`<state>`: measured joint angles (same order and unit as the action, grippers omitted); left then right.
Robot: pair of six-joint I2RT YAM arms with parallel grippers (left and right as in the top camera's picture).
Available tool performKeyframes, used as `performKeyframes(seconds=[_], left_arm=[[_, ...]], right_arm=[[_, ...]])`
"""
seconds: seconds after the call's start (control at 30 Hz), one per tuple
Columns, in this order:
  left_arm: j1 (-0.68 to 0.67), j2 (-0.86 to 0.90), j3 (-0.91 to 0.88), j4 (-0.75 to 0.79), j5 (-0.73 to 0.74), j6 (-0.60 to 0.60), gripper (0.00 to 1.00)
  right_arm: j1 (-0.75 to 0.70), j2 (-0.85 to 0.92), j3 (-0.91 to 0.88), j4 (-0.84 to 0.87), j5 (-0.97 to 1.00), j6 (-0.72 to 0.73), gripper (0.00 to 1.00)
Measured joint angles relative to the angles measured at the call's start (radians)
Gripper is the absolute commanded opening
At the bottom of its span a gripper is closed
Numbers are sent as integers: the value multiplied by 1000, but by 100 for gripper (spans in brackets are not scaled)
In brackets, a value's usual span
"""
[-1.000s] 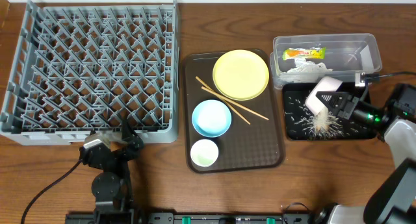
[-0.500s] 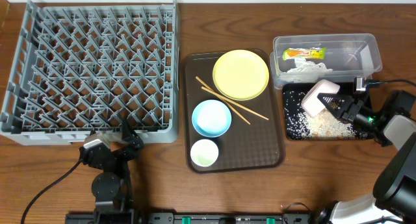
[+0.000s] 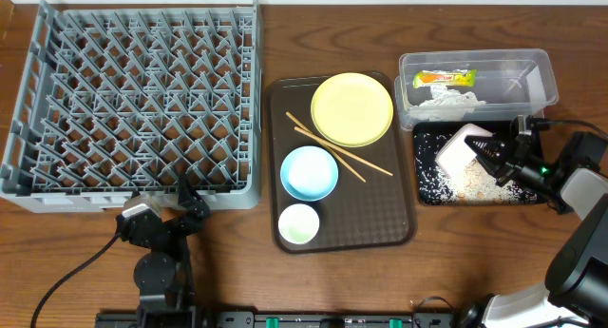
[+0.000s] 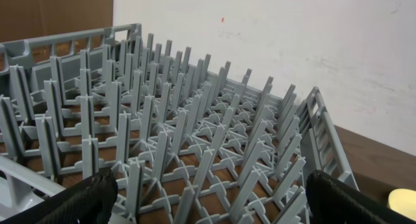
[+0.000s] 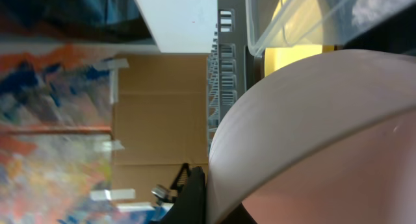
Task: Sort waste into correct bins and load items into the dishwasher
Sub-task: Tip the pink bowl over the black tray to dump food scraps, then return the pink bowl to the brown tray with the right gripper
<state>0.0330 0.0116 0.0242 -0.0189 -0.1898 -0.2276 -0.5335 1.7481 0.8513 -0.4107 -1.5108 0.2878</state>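
The right claw [image 3: 489,155] pinches the bowl [image 3: 461,149], tipped over the tray [image 3: 427,190] at right. The left claw [image 3: 187,206] stands spread wide.

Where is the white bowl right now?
Overhead view, right side: the white bowl is over the black tray, next to the clear tub, gripped in the right arm's jaws.

Overhead: top-down, far. L wrist: low, near rack [image 4: 195,139]. R wrist: close on white bowl [image 5: 312,133].
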Motion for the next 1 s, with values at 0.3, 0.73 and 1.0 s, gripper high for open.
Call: performKeyframes(seconds=[0.3,0.73,1.0], left_arm=[[0,0,0,0,0,0,93],[0,0,0,0,0,0,93],[0,0,0,0,0,0,93]], right_arm=[[0,0,-3,-55,-8,73,1],[1,-5,-4,0,-8,106,1],[136,-185,-5,13,8,103,1]])
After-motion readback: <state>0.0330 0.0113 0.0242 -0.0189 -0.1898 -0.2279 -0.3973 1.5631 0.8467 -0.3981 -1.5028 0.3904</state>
